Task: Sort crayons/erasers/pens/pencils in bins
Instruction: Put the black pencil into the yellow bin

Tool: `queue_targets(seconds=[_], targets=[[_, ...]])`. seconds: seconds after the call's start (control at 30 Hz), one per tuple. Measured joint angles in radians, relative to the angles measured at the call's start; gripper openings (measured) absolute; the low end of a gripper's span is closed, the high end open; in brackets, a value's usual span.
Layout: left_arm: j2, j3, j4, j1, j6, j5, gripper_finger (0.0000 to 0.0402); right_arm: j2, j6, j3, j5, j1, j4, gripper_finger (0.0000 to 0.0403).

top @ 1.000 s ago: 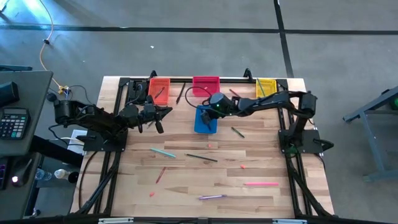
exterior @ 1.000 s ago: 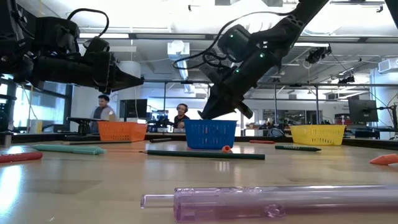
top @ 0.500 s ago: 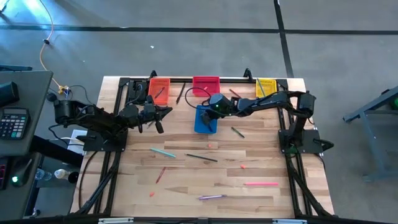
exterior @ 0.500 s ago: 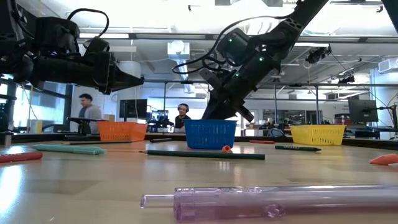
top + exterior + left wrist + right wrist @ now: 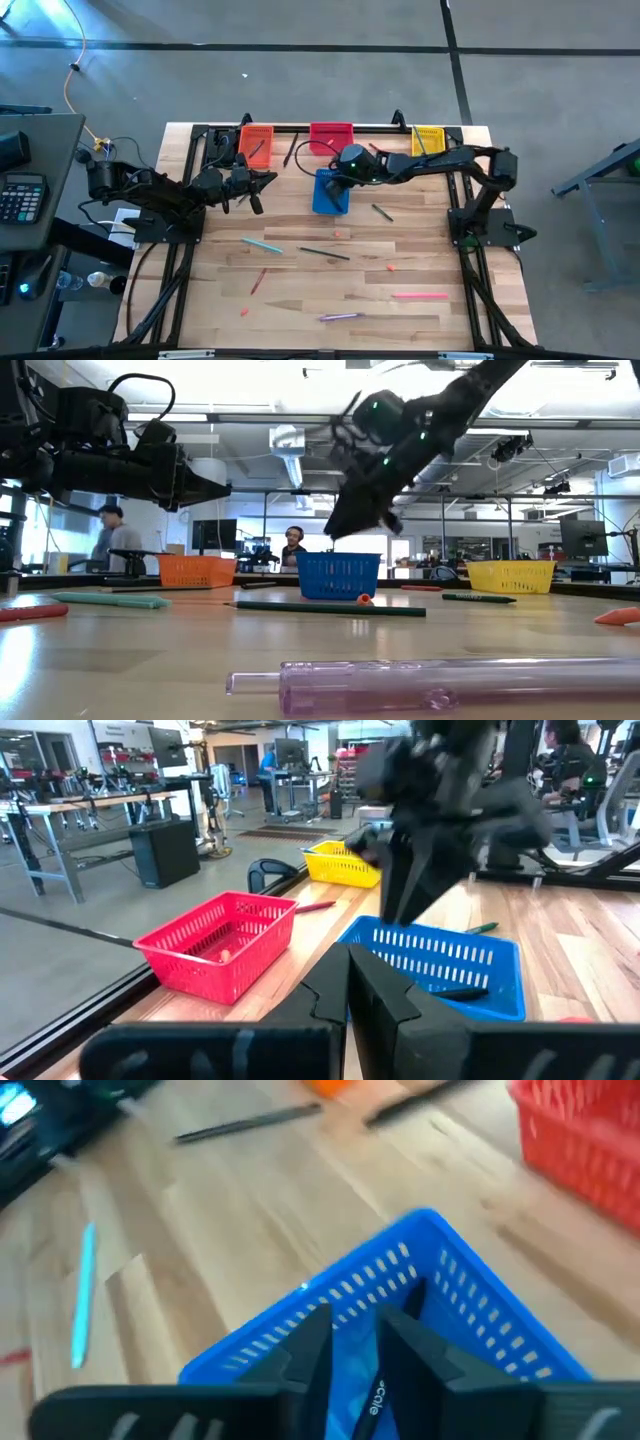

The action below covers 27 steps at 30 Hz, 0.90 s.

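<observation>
The right gripper (image 5: 337, 181) is hovering over the blue bin (image 5: 330, 192), fingers slightly apart and empty, apparently having dropped something in, while pens and pencils are lying scattered nearer the table's front than that bin.

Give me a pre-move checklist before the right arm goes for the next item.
1. Right gripper above the blue bin, nothing seen between its fingers: ok.
2. Right gripper open wide enough for the next pick: cannot tell.
3. Blue bin upright on the table: ok.
4. Left gripper shut, parked near the orange bin, away from the right arm: ok.
5. Items left to sort, such as the dark pencil and pink pen: not ok, still on the table.
</observation>
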Motion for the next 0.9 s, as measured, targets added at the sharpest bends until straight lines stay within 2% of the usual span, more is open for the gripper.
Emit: queue_targets(seconds=[0.13, 0.23, 0.63, 0.77, 0.9], targets=[[0.000, 0.000, 0.000, 0.000, 0.001, 0.000, 0.0000, -0.092, -0.170, -0.021, 0.020, 0.032, -0.030, 0.0028], [0.000, 0.000, 0.000, 0.000, -0.001, 0.000, 0.0000, -0.166, -0.259, -0.083, 0.060, 0.053, 0.026, 0.0005], [0.000, 0.009, -0.019, -0.001, 0.017, 0.001, 0.0000, -0.348, -0.352, -0.546, 0.055, 0.056, 0.683, 0.0002], [0.000, 0.045, -0.072, -0.026, 0.008, 0.013, 0.0000, -0.397, -0.377, -0.657, 0.053, 0.048, 0.825, 0.0001], [0.001, 0.106, -0.222, -0.081, 0.016, 0.003, 0.0000, -0.436, -0.379, -0.737, 0.052, 0.022, 0.892, 0.0000]])
